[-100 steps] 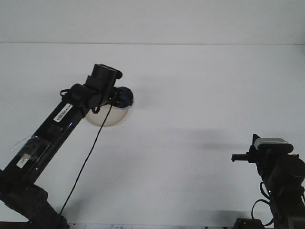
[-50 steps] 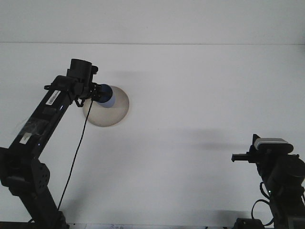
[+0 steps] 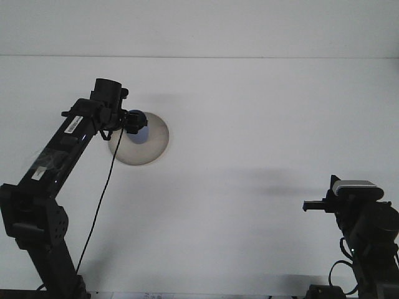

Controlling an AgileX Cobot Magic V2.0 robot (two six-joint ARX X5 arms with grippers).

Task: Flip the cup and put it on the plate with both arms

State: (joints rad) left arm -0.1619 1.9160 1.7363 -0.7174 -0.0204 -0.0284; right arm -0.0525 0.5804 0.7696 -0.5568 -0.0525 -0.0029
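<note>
Front view, single camera; white table point(image 3: 249, 187) seen from the robot's side; left arm point(image 3: 56, 162) extended forward and to the left, right arm point(image 3: 365, 243) parked low at the near right edge.

Cup point(image 3: 138, 126), blue, is seen over the pale round plate point(image 3: 153, 140), at the plate's middle; whether its base is resting on the plate or is just above it cannot be told from this view; its orientation is also not readable, the body being small and partly hidden by the wrist.

Left gripper point(image 3: 128, 121) is pressed up against the cup; the cup appears to be gripped in it, judged from the contact, though the fingers themselves are not resolved.

Change noted: a second ago the left wrist was further right and over the plate, with much of the plate hidden; half a second ago it had been drawn back to the left, the plate exposed; since then only a slight shift is recorded, the cup sitting a little lower and more inward over the plate. The right arm has not been moved across the three frames.

Reading: the placing step is judged nearly complete; release and withdrawal of the left arm are judged to remain.

Right gripper point(image 3: 312, 205) is seen end-on from the side; its opening cannot be told.
</note>
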